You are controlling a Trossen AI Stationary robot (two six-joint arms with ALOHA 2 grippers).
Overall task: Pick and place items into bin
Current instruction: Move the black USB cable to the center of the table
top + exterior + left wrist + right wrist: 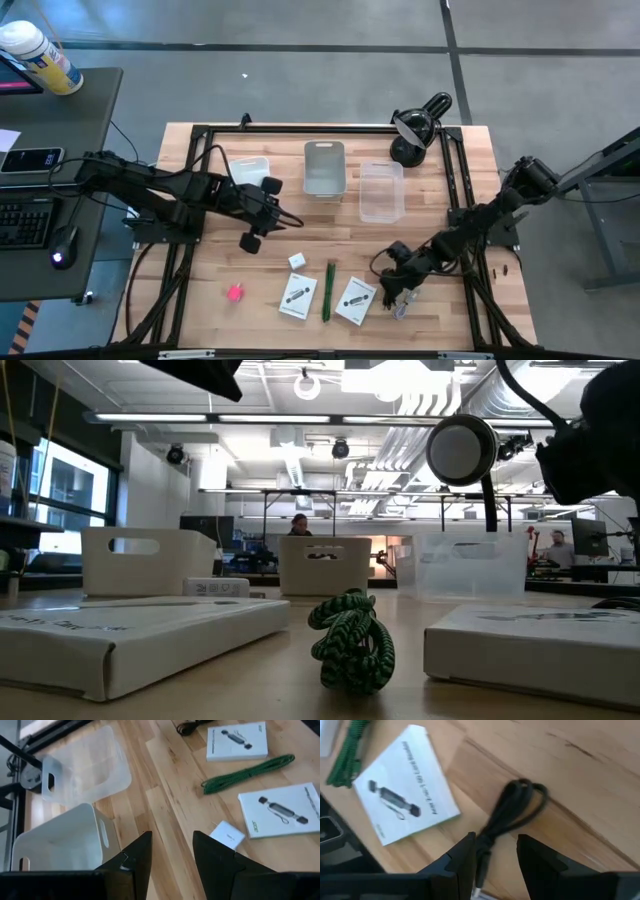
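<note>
Right wrist view: fingers point(496, 852) parted, straddling black cable point(512, 812).

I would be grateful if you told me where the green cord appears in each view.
High view: green cord lies near the front edge, between two white boxes.
Low view: coiled at centre foreground.
Left wrist view: stretched between two white boxes.
Right wrist view: at the picture's corner.
Shared landmark: the white box beside it.

bins: three bins point(324, 168) line the tabletop's point(330, 230) far side, tops open from above
lamp: black desk lamp point(415, 128) crowds the far right corner
middle: bare wood between bins and near-edge clutter
</note>
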